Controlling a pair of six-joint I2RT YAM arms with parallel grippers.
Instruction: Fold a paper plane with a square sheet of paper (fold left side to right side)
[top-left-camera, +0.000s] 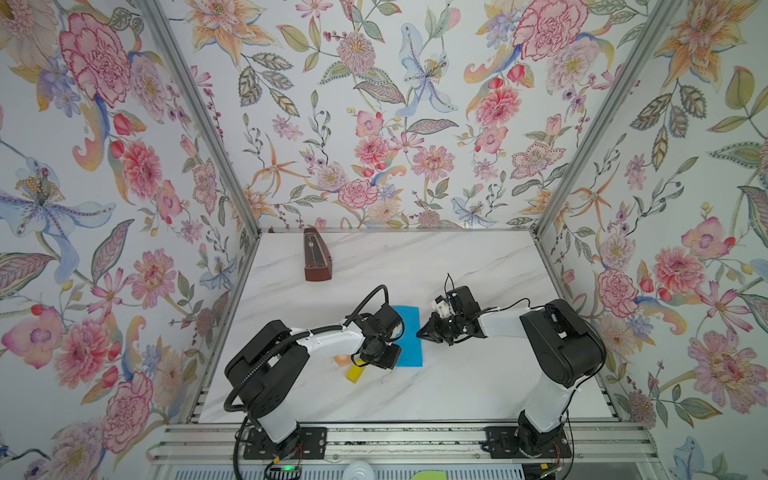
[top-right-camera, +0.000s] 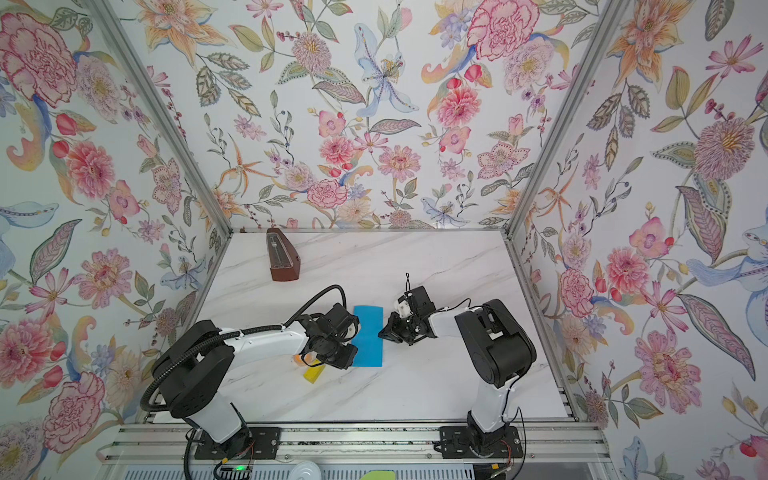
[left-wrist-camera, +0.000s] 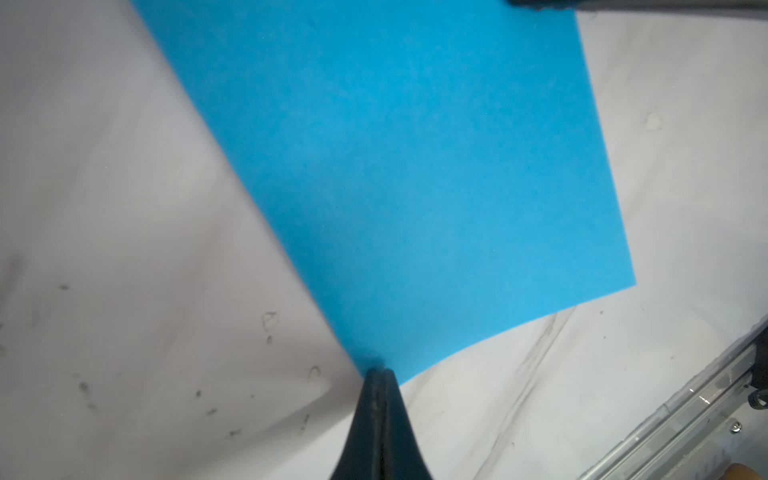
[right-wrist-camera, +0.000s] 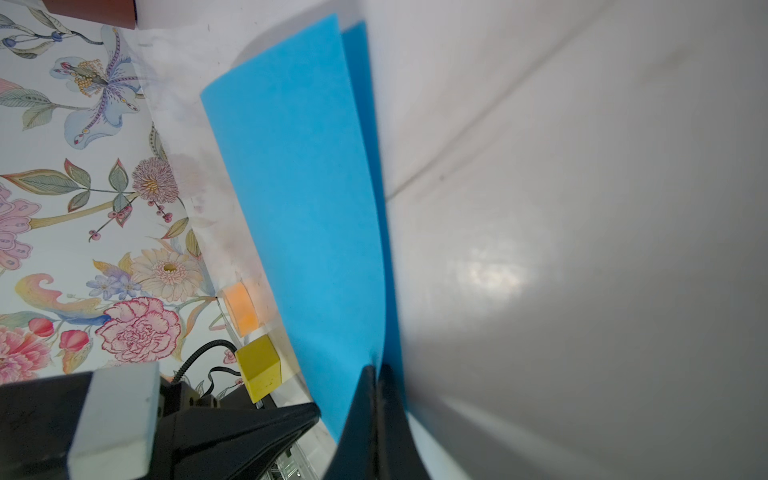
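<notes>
The square sheet of paper (top-left-camera: 409, 338) (top-right-camera: 369, 338) is bright blue and lies mid-table. In both top views it shows as a narrow upright rectangle, with one side brought over the other. In the right wrist view the upper layer (right-wrist-camera: 299, 199) curves over a darker lower layer (right-wrist-camera: 365, 83). My right gripper (top-left-camera: 419, 334) (top-right-camera: 380, 333) (right-wrist-camera: 377, 370) is at the sheet's right edge, shut on the upper layer's edge. My left gripper (left-wrist-camera: 379, 370) is shut on a corner of the sheet (left-wrist-camera: 395, 166). In both top views its tips are hidden under its own wrist. No paper plane shape shows.
A brown wooden metronome (top-left-camera: 318, 259) (top-right-camera: 283, 257) stands at the back left. A small yellow block (top-left-camera: 354, 373) (top-right-camera: 313, 374) (right-wrist-camera: 259, 370) and an orange round piece (top-left-camera: 341, 359) (right-wrist-camera: 241, 307) lie just left of the sheet, under the left arm. Flowered walls enclose three sides. A metal rail (top-left-camera: 395, 436) runs along the front.
</notes>
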